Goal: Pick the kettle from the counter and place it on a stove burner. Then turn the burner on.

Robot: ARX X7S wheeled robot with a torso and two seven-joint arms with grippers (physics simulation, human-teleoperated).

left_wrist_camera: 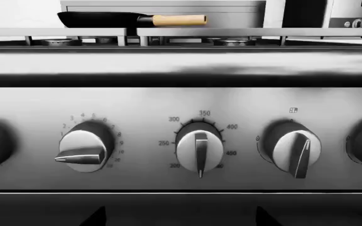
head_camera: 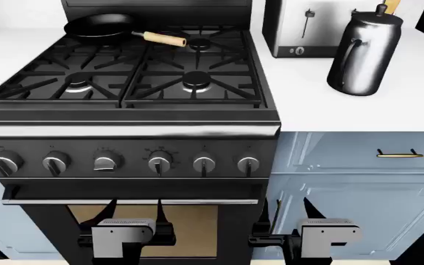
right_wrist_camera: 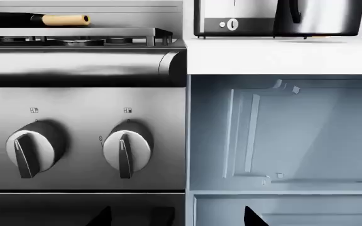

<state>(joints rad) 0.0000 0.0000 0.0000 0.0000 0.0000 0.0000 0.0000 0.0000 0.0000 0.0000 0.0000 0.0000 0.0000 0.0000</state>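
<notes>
Both of our grippers hung low in front of the range, the right gripper point(head_camera: 280, 238) with its jaws parted and empty, the left gripper point(head_camera: 132, 238) likewise spread and holding nothing. From the right one the kettle point(head_camera: 364, 51) lay up, forward and a little to the right, standing upright on the white counter point(head_camera: 411, 105) just beside the chrome toaster point(head_camera: 300, 27); we judged the right arm clearly the nearer of the two. Its long axis ran vertical, and its thin looped handle faced left toward the range. It was a tall cylinder of polished dark steel with a domed lid. Leftward sat the front-right burner point(head_camera: 196, 81), bare under its grate, near the counter's edge. Beyond it a frying pan point(head_camera: 101, 26) rested on a rear burner. Below, the rightmost knob point(head_camera: 248, 164) pointed straight down.
</notes>
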